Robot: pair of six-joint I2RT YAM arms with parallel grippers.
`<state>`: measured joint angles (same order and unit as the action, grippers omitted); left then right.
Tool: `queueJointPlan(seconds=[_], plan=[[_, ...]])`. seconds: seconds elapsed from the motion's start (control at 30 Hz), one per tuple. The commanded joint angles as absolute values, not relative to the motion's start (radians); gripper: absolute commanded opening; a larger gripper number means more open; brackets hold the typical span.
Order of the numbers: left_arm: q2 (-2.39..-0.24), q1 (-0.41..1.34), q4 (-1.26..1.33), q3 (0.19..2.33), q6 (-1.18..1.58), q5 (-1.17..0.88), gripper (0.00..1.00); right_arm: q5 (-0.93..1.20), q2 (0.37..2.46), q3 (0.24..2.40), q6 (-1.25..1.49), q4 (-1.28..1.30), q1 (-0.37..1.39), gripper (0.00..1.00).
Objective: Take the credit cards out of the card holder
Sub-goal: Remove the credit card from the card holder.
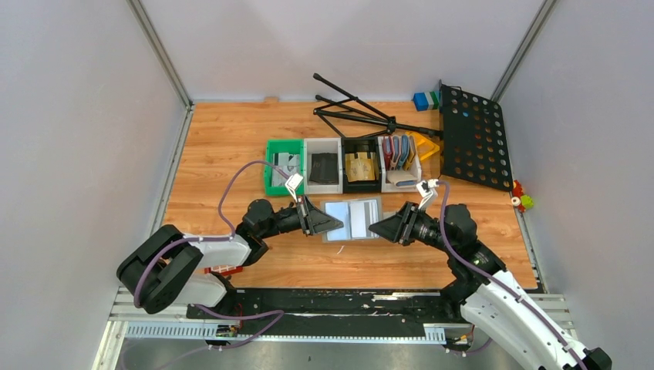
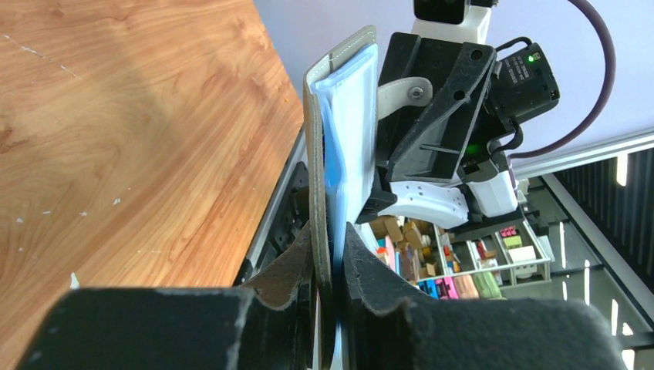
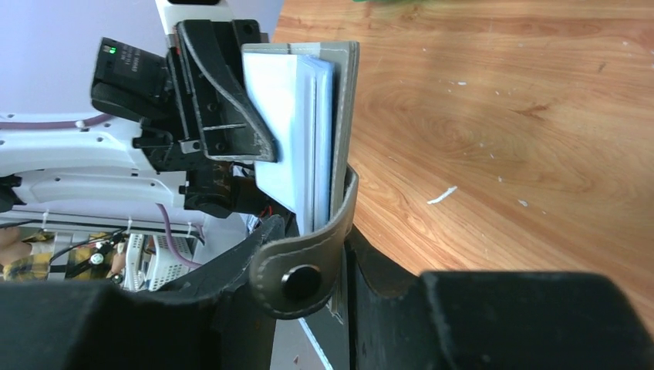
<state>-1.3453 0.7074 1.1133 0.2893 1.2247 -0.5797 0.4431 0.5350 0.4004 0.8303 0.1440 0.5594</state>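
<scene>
The card holder (image 1: 352,220) is hanging open and flat between the two hands, well above the wooden bench (image 1: 224,146), in front of a row of small bins (image 1: 323,142). The left hand (image 1: 330,223) is pinching one end, its fingers (image 2: 289,270) pressing tight on the edge. The right hand (image 1: 376,229) is closing on the other end, with the snap strap (image 3: 301,281) between its fingers too. The pale credit cards (image 3: 297,131) are sitting tucked inside the pockets.

The card holder (image 1: 352,220) sits before bins (image 1: 323,142)
</scene>
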Motion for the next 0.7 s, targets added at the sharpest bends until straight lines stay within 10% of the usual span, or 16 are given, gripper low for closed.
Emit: queueJointPlan(seconds=[0.0,0.67], plan=[[-1.281,0.712,1.059,0.333,1.161,-0.582,0.18,0.389,0.515,0.449,0.774,0.219,0.563,0.31],[-1.258,0.712,0.995,0.344,1.130,-0.590,0.16,0.384,0.496,0.469,0.727,0.254,0.561,0.17]])
